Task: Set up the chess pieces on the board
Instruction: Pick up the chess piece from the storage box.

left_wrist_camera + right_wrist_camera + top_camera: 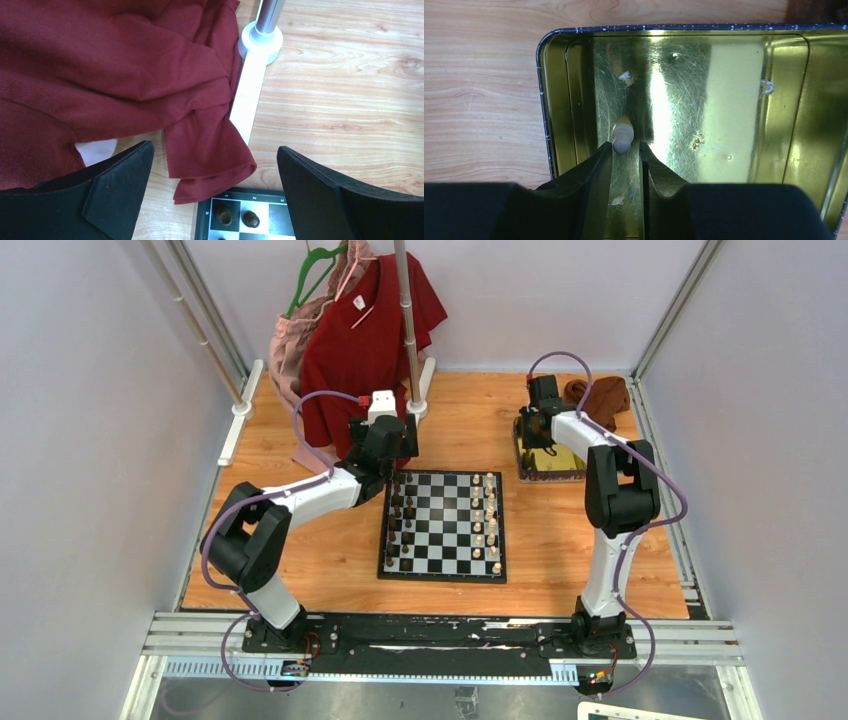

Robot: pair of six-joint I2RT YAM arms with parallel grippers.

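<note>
The right gripper (626, 148) hangs inside the gold tin (744, 100), its jaws drawn close with only a narrow gap. A cream chess piece (622, 136) lies on the tin floor right at the tips, against one finger (599, 165). Whether it is actually pinched cannot be told. The tin stands near the far right corner of the table (320, 540), with a brown cloth (605, 395) just behind it.

The left gripper (215, 147) is spread wide and holds nothing. It hovers over the far left corner of the board (443, 525), where two dark pieces (250, 218) stand on the corner squares. Beyond its fingers (120, 190) a red shirt (100, 75) drapes onto the table beside the white base of a pole (260, 42).

The board lies in the middle of the table. Dark chess pieces (398, 520) line its left edge in two files, and light chess pieces (487, 520) line its right edge.
</note>
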